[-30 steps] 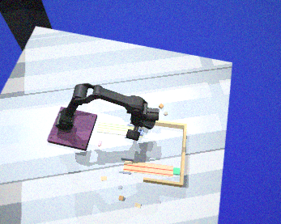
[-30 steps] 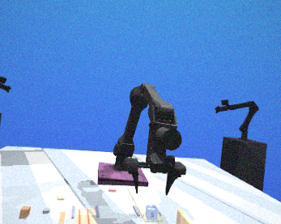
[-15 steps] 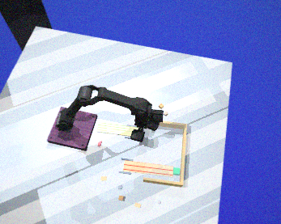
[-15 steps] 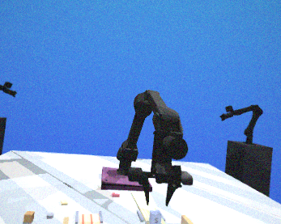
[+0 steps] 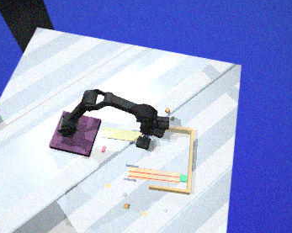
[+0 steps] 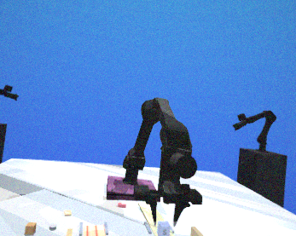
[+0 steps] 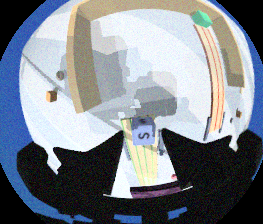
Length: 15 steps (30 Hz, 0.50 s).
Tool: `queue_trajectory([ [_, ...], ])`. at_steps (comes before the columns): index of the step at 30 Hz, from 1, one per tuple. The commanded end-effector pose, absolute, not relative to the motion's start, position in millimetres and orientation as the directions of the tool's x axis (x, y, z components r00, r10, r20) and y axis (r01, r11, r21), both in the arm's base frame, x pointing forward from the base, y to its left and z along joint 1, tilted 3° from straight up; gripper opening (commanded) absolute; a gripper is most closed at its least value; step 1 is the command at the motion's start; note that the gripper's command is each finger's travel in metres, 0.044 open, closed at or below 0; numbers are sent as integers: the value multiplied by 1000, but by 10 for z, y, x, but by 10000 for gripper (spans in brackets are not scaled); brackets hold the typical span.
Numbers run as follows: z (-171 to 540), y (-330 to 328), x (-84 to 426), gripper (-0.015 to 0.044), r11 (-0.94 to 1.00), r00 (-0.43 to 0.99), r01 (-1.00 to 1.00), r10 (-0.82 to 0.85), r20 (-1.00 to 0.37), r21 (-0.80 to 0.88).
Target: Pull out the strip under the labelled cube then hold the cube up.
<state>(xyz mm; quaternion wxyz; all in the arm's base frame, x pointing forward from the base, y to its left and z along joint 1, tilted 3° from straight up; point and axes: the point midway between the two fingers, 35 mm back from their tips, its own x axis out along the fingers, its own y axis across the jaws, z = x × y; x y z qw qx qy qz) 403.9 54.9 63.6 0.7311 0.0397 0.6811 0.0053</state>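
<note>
In front of you is a pale tabletop with broad white and grey-blue bands [image 5: 91, 72] [image 6: 41, 167] [image 7: 46, 120]. On it you have a square dark purple base plate [image 5: 86, 141] [image 6: 113, 185] [image 7: 156, 192], a three-sided tan wooden frame [image 5: 191, 161] [image 7: 83, 60], a pale yellow strip with green lines [image 5: 121, 135] [image 7: 141, 162], a peach strip with red lines [image 5: 154, 175] [image 6: 95, 230] [image 7: 218, 75] and, near the base plate, a small pinkish-red piece [image 5: 103, 149] [image 6: 122, 204] [image 7: 174, 176].

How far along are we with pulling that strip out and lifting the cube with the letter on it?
The strip reaches well past its guides towards the base, so it looks partly pulled. The open gripper straddles the cube. Left: freeing the strip, gripping and lifting.
</note>
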Motion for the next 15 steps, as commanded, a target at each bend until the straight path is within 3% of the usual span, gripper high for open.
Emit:
queue_trajectory([
  [1,540,550,4023,250,997,63,46,60,-996,62],
  [14,418,556,4019,250,997,62,46,60,-996,63],
  [15,442,557,4029,224,997,66,44,61,-996,64],
])
